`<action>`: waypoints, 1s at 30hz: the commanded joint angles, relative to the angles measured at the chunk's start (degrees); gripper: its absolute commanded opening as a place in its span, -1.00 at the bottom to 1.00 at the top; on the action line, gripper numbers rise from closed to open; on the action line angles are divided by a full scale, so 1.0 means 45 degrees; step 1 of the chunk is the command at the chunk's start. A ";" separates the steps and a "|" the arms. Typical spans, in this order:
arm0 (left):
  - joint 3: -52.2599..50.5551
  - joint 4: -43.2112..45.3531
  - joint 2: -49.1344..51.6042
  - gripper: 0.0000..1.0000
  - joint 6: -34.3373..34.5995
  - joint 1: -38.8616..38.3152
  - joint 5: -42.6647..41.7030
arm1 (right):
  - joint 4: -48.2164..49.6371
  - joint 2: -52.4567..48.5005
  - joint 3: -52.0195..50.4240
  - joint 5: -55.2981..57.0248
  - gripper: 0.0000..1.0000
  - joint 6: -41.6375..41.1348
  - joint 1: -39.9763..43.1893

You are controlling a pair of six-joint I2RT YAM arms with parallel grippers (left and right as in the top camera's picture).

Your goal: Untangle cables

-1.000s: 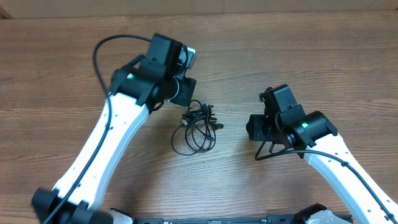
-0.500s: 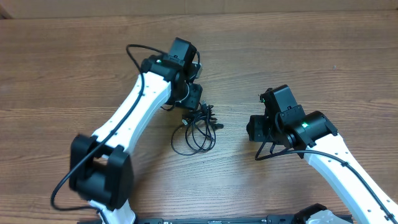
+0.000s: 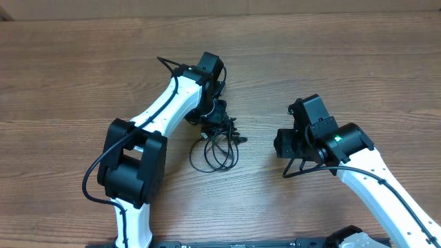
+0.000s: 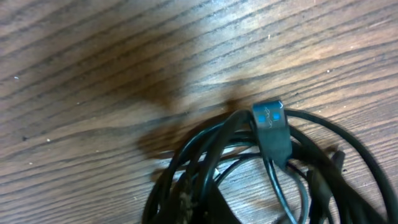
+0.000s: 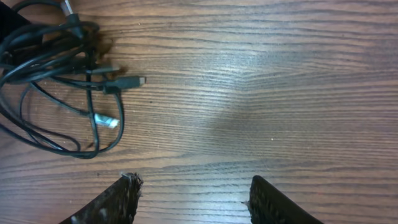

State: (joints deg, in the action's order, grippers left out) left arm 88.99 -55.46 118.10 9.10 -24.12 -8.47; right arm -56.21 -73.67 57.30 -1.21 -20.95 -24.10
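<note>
Cables (image 3: 217,143) lie in a loose black tangle on the wood-grain table (image 3: 358,62), roughly mid-table, between the two arms but much closer to the left one. The knotted part is at the far end, and two or three slack loops trail from it toward the near edge.

The left gripper (image 3: 216,114) sits right over that knotted end. From above it is black on black, so I cannot tell whether its fingers are spread or pinching a cord, and its own camera does not show them. That camera is pressed in close: it shows bare wood and, below it, bunched cords (image 4: 205,162) with a short dark piece (image 4: 272,129) bearing small blue marks lying across them — band or plug, I cannot say.

The right gripper (image 3: 282,141) is well apart from the tangle, off to its right. Its fingers (image 5: 121,202) are spread wide, with nothing but bare wood between them (image 5: 193,185). In its view the cables (image 5: 56,68) fill the upper left corner — a silver-tipped plug (image 5: 132,81) pokes out toward the open table, and a pale tip (image 5: 106,121) lies inside one loop.
</note>
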 commanded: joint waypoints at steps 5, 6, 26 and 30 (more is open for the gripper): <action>0.1685 -0.0850 -0.1258 -0.92 -0.0432 0.0034 -0.0330 | 0.0340 -0.0015 -0.0053 -0.0355 0.60 -0.0053 -0.0010; 0.2030 -0.0962 -0.1569 -0.92 -0.0525 0.0034 -0.0340 | 0.0583 -0.0015 -0.0053 -0.0651 0.66 -0.0049 -0.0010; 0.3672 -0.2497 -0.5066 -0.92 -0.1443 0.0010 -0.1554 | 0.6989 -0.0015 -0.0053 -0.5416 0.78 -0.0063 -0.0010; 0.3672 -0.2429 -0.5270 -0.91 -0.2001 0.0015 -0.1666 | 0.6533 -0.0015 -0.0053 -0.5299 0.68 -0.0068 -0.0010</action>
State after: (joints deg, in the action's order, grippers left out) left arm 105.38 -66.81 95.53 3.53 -24.12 -13.74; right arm -25.87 -73.67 57.08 -24.71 -20.99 -24.10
